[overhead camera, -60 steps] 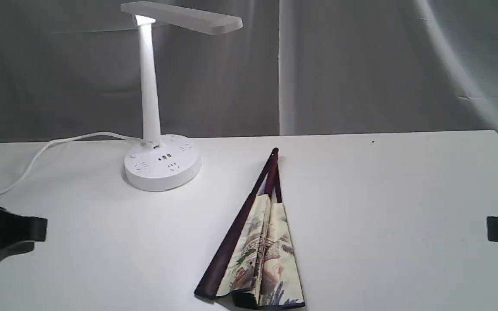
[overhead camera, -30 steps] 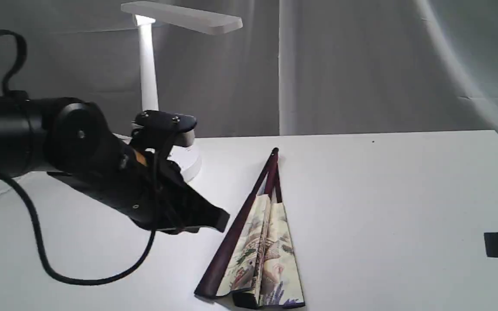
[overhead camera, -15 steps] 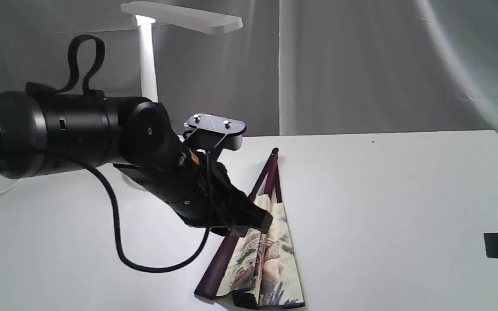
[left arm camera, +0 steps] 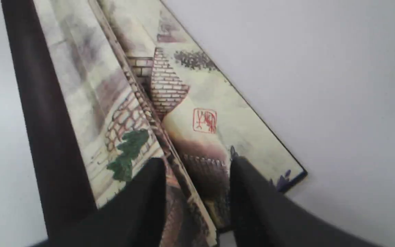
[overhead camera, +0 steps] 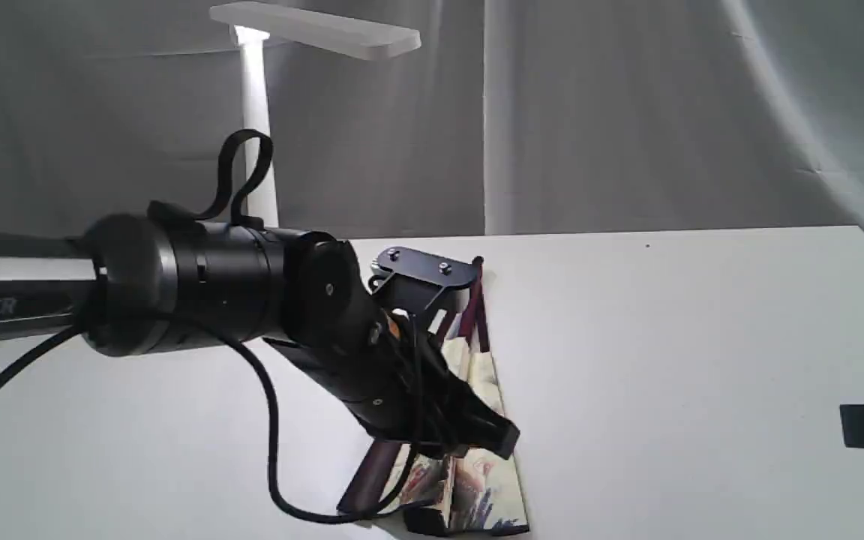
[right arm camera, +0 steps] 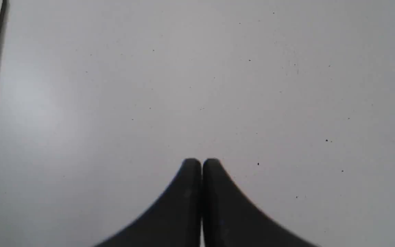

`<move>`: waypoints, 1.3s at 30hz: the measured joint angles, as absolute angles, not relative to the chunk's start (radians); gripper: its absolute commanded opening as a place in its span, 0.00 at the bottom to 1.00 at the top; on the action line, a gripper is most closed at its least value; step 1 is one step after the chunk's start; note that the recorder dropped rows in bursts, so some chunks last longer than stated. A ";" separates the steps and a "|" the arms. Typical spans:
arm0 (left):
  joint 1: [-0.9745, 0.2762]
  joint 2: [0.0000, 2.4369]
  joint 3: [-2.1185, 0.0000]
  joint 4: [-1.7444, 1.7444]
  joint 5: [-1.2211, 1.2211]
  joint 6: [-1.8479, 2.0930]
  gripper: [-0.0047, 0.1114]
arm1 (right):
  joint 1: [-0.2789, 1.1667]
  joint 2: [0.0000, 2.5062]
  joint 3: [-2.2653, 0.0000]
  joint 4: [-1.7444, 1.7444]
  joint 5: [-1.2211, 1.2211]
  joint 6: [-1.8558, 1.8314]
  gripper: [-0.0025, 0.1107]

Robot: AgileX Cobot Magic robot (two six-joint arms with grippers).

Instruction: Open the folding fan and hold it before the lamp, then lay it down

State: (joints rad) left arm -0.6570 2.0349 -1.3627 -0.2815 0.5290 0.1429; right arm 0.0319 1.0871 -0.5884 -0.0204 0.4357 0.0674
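L pincer (overhead camera: 503, 439) hangs right over the fan (overhead camera: 477, 484), jaws apart, nothing gripped. In the wrist view the raised middle fold of the paper runs between its two fingers (left arm camera: 139, 206). Fan (left arm camera: 170, 85) lies flat on the worktop (overhead camera: 702, 337), opened only to a narrow wedge. Pivot end points to the back, wide paper end to the front edge, dark guard on its L side. So the long axis runs front-to-back, and the jaws straddle it near the wide end. R pincer (right arm camera: 201, 161) is closed tight & empty, well apart over bare worktop at the R edge, so L arm is far nearer. Lamp (overhead camera: 256, 112) stands at back L behind the L arm, base hidden. Worktop is plain white w/ a few specks. Grey cloth backdrop (overhead camera: 627, 112) behind. Likely next move: close on the fold or guard.
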 measured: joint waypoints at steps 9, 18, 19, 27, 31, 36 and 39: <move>-0.657 2.053 -1.365 -0.206 0.499 0.089 0.44 | 0.032 1.087 -0.588 -0.014 0.436 0.067 0.02; -0.657 2.133 -1.475 -0.195 0.527 0.009 0.46 | 0.032 1.087 -0.588 -0.012 0.436 0.067 0.02; -0.657 2.142 -1.483 -0.186 0.527 0.007 0.46 | 0.032 1.087 -0.588 -0.012 0.436 0.067 0.02; -0.657 2.195 -1.492 -0.124 0.532 -0.044 0.46 | 0.032 1.087 -0.588 -0.012 0.436 0.067 0.02; -0.657 2.211 -1.493 -0.115 0.530 -0.082 0.45 | 0.032 1.087 -0.588 -0.012 0.436 0.067 0.02; -0.657 2.211 -1.493 -0.112 0.522 -0.090 0.40 | 0.032 1.087 -0.588 -0.012 0.436 0.067 0.02; -0.657 2.211 -1.493 -0.075 0.522 -0.091 0.40 | 0.032 1.087 -0.588 -0.012 0.436 0.067 0.02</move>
State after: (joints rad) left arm -0.6570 2.2111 -1.4927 -0.0755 0.5216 -0.0907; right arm 0.0319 1.0871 -0.5884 -0.0122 0.4357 0.0674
